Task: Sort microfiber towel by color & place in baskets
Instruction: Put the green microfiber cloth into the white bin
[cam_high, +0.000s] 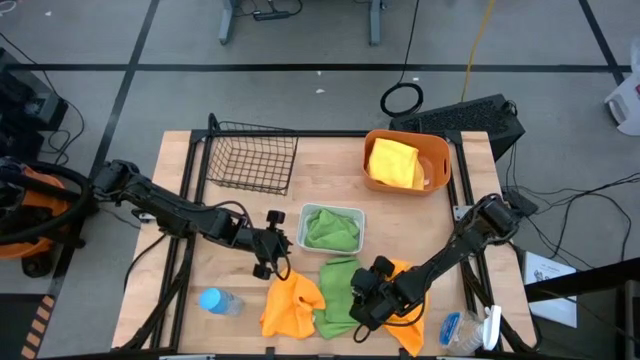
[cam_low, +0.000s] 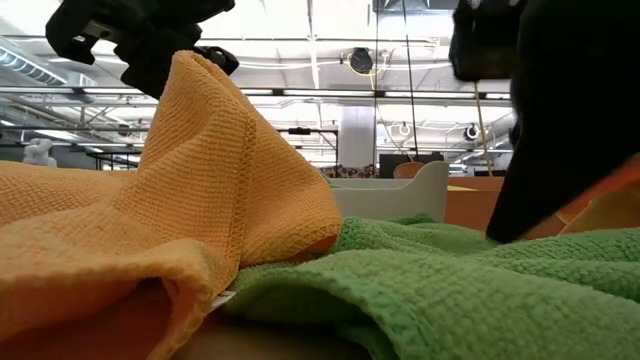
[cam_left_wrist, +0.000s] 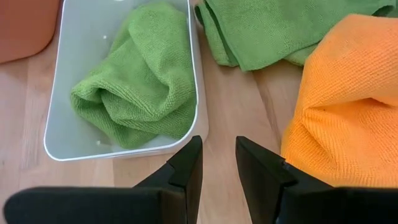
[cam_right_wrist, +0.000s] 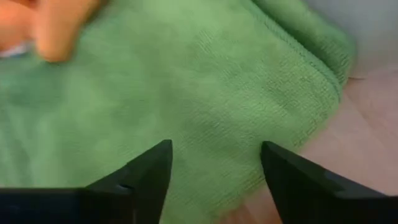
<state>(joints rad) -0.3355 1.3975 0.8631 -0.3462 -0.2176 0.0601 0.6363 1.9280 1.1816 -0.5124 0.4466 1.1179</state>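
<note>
One orange towel (cam_high: 290, 305) lies crumpled near the table's near edge and rises to a peak (cam_low: 195, 75) beside my left gripper (cam_left_wrist: 217, 162). That gripper is open by a narrow gap, with bare wood showing between its fingers. A green towel (cam_high: 335, 295) lies flat next to the orange one. My right gripper (cam_right_wrist: 214, 149) is wide open just over it. A second orange towel (cam_high: 408, 325) lies partly under the right arm. A second green towel (cam_left_wrist: 140, 81) sits in the white tray (cam_high: 352, 212). A yellow towel (cam_high: 393, 163) sits in the orange tub (cam_high: 440, 150). The black wire basket (cam_high: 250, 155) holds nothing. My left gripper has one finger (cam_left_wrist: 267, 174) right beside the orange towel's raised fold (cam_left_wrist: 305, 137); I cannot tell whether they touch. My right gripper's fingers (cam_right_wrist: 149, 168) stand apart over the green towel's surface (cam_right_wrist: 211, 93), pointing down at it; I cannot tell whether they touch it.
A blue-capped bottle (cam_high: 220, 300) lies near the table's near left corner. Another bottle (cam_high: 465, 330) lies at the near right edge. Bare wood shows between the tray and the wire basket, and along the table's left side.
</note>
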